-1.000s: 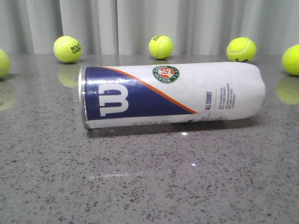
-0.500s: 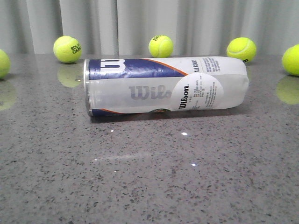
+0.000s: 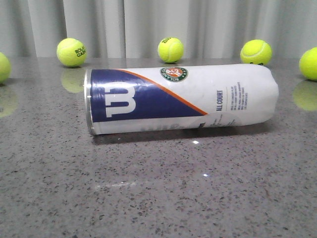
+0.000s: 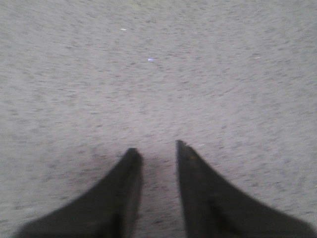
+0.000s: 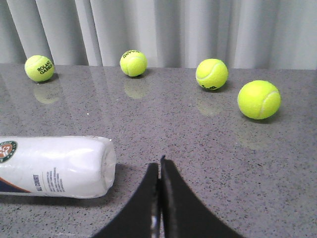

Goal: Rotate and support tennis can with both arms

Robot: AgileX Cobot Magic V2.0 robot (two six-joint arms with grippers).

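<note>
The tennis can (image 3: 181,99) lies on its side on the grey stone table, silver rim to the left, navy W panel and Roland Garros badge facing the front view. Its white closed end also shows in the right wrist view (image 5: 59,166). My right gripper (image 5: 159,166) is shut and empty, a short way off the can's closed end, not touching it. My left gripper (image 4: 157,151) is open and empty over bare table; the can does not show in that view. Neither gripper shows in the front view.
Several yellow-green tennis balls sit along the back by the grey curtain: one behind the can (image 3: 170,49), one at back left (image 3: 71,52), one at back right (image 3: 255,52), others at both side edges. The grey speckled table (image 3: 158,198) stretches in front of the can.
The can has rolled about its long axis: half a second ago the Wilson lettering faced forward, now the navy W panel and badge face forward again, as one second ago.
</note>
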